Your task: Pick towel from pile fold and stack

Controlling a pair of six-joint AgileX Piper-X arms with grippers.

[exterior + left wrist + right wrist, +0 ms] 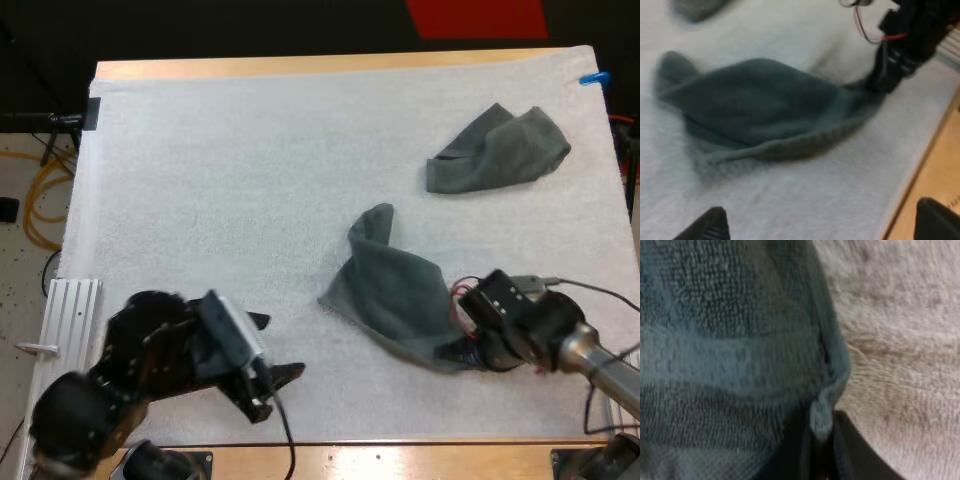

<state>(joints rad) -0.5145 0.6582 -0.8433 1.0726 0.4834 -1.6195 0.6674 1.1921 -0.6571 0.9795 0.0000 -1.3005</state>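
A dark grey-green towel (pixel 395 290) lies rumpled on the white mat (pixel 230 180), right of centre, with one corner sticking up. My right gripper (pixel 462 350) is shut on its near right edge; in the right wrist view the two black fingers (pixel 852 455) pinch a fold of the towel (pixel 730 340). A second crumpled towel (pixel 497 150) rests at the back right. My left gripper (pixel 278 347) hovers near the front left of the mat, open and holding nothing. The left wrist view looks across at the held towel (pixel 765 110) with the right gripper (pixel 890 75) at its corner.
A ribbed metal plate (pixel 70 320) sits off the mat's left edge. The wooden table edge (pixel 400 455) runs along the front, close to both arms. Bare mat spreads over the centre and back left.
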